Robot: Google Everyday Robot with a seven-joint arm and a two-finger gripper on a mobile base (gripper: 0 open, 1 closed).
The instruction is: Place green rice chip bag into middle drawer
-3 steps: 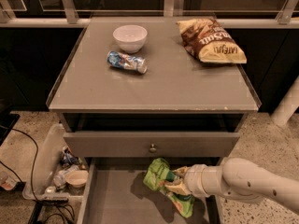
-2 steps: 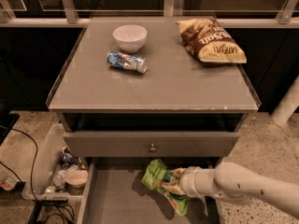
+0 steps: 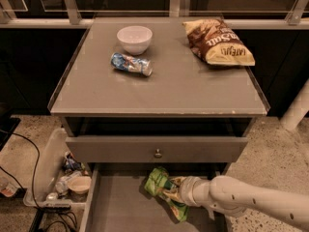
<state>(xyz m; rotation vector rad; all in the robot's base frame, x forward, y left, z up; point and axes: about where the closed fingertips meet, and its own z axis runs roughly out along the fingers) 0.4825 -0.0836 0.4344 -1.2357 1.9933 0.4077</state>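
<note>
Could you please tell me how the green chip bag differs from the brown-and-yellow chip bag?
The green rice chip bag is bright green and sits in the open middle drawer; the brown-and-yellow chip bag lies on the cabinet top, at its back right. The green bag looks crumpled, with the hand against it; the brown one lies flat, untouched. Both are snack bags.

Gripper (image 3: pixel 176 191) over middle drawer (image 3: pixel 118 204) partly hidden by green rice chip bag (image 3: pixel 155 181), drawer's near end cut off below
</note>
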